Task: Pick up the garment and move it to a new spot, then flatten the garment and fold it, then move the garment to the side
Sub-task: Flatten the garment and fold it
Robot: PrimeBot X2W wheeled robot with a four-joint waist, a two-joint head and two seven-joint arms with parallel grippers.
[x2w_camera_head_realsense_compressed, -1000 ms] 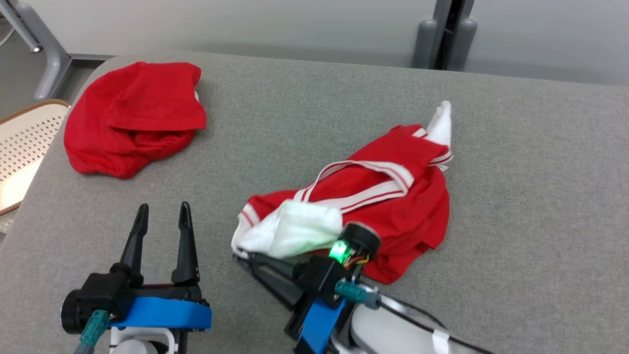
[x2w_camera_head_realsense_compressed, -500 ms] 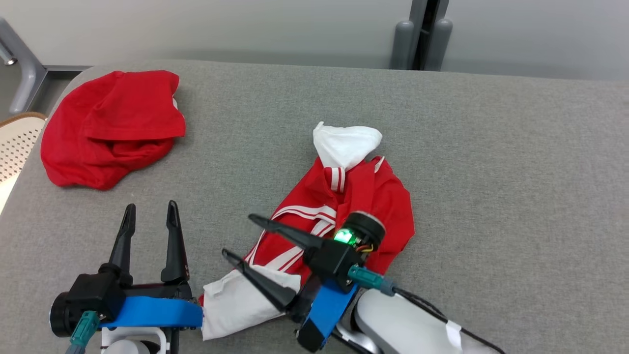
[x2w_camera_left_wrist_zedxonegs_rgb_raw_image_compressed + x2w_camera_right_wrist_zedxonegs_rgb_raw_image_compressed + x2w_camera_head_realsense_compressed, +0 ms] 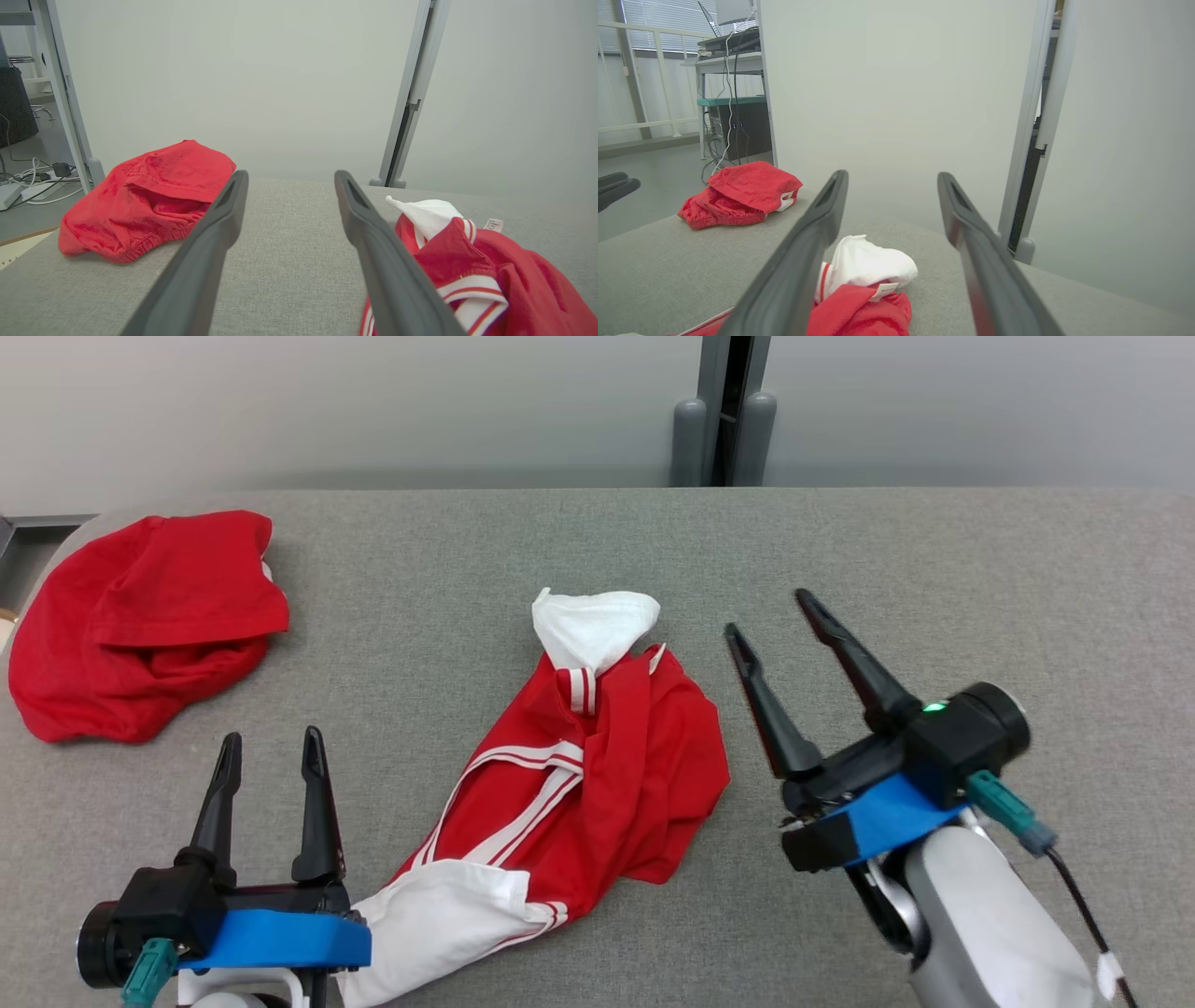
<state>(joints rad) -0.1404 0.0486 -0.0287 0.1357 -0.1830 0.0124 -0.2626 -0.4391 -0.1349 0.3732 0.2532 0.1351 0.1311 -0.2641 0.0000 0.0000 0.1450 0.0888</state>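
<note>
The garment (image 3: 597, 775), red with white stripes and white sleeves, lies crumpled on the grey table (image 3: 934, 569) near the middle. One white sleeve points to the far side and the other reaches the front edge. My right gripper (image 3: 767, 613) hovers open just right of it, with nothing between the fingers. My left gripper (image 3: 271, 737) stands open at the front left, beside the near white sleeve. In the left wrist view the garment (image 3: 514, 275) lies right of the open left gripper (image 3: 290, 175). In the right wrist view the garment (image 3: 864, 303) lies below the open right gripper (image 3: 892, 173).
A second, plain red garment (image 3: 140, 616) lies bunched at the table's far left corner, also in the wrist views (image 3: 149, 196) (image 3: 742, 191). A grey post (image 3: 724, 429) stands behind the table's far edge. Bare grey tabletop stretches to the right.
My right gripper was shut on the white sleeve; it has let go, opened and swung to the garment's right. The garment now lies stretched toward the front left. The head camera has turned.
</note>
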